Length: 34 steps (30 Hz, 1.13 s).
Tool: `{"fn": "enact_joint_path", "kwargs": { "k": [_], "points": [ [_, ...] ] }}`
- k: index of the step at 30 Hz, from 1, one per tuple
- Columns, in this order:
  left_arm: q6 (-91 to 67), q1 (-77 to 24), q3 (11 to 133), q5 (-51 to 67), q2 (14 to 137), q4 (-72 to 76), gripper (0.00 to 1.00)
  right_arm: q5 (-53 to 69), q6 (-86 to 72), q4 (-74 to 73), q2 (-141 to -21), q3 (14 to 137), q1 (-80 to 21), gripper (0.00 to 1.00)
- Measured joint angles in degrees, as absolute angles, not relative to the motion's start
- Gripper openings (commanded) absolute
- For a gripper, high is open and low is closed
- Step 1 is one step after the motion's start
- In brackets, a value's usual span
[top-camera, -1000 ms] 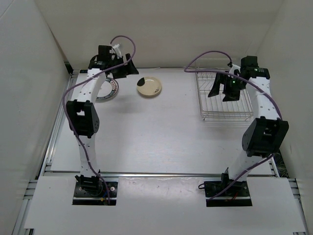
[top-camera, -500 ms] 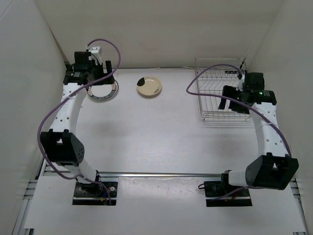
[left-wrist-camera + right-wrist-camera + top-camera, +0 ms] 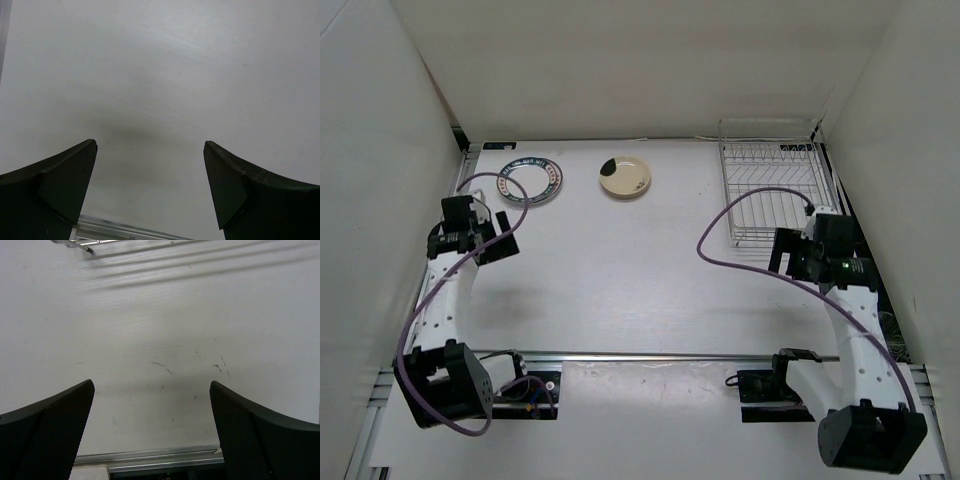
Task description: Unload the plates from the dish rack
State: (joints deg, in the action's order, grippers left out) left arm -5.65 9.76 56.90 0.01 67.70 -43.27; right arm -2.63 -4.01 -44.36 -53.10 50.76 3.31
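Observation:
Two plates lie flat at the far side of the table: a white one with a dark patterned rim [image 3: 528, 183] and a cream one with a dark patch [image 3: 625, 177]. The wire dish rack [image 3: 775, 210] stands at the far right, and no plate shows in it. My left gripper [image 3: 503, 236] hangs open over bare table at the left, nearer than the patterned plate. Its jaws stand wide apart in the left wrist view [image 3: 150, 146] with nothing between them. My right gripper [image 3: 778, 255] is open just in front of the rack and empty [image 3: 151, 384]. A corner of the rack [image 3: 75, 242] shows at the top.
White walls close in the table at the left, back and right. A metal rail [image 3: 670, 355] runs along the near edge between the arm bases. Purple cables [image 3: 740, 262] loop from both arms above the table.
Both arms have pulled back toward the near edge: the left away from the patterned-rim plate, the right away from the rack. Both grippers stay open and empty.

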Motion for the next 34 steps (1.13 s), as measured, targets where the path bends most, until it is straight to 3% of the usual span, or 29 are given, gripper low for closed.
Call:
{"fn": "enact_joint_path", "kwargs": {
  "k": [12,34],
  "points": [
    [-6.92,18.98,47.33,1.02,56.88,-43.05,0.99,-3.92,-2.57,-40.62,-45.76,41.65,3.31,0.99],
    [-6.90,21.63,47.22,3.01,56.34,-42.87,0.99,-2.79,-3.07,-38.79,-42.72,40.16,3.51,0.99]
  ]
}}
